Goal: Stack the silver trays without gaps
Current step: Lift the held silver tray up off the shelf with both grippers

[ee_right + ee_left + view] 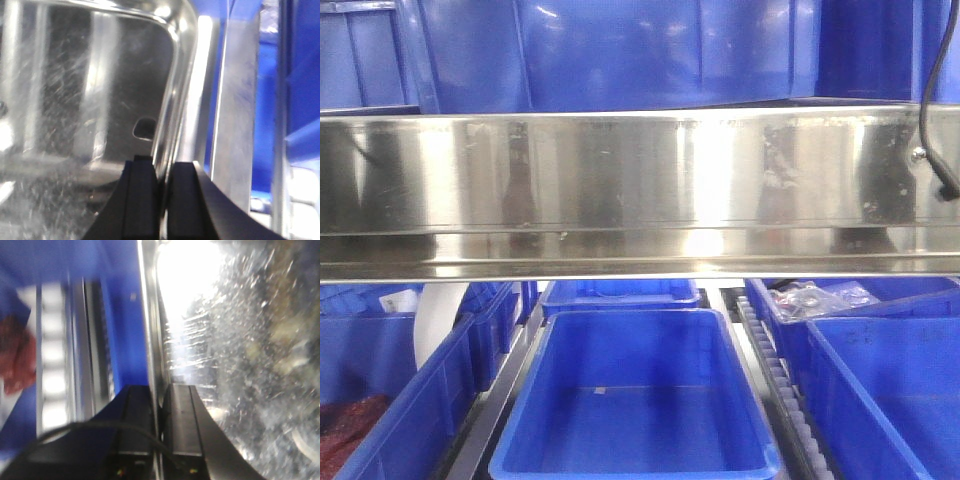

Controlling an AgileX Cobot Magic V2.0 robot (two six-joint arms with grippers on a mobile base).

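Observation:
A silver tray fills both wrist views, shiny and scratched inside. In the left wrist view its floor (240, 365) lies to the right and its thin left rim (150, 315) runs up the middle. My left gripper (161, 390) is shut on that rim, one finger inside and one outside. In the right wrist view the tray (75, 90) shows a rounded far corner. My right gripper (163, 167) is shut on its right wall, one finger on each side. I cannot tell whether another tray lies under it. No tray or gripper shows in the front view.
A broad brushed-steel rail (620, 180) with a screw crosses the front view. Below it stand an empty blue bin (635, 400), another at right (890, 380) and one with red contents (345, 425), with roller tracks (775, 370) between. Blue bins (122, 315) (300, 75) flank the tray.

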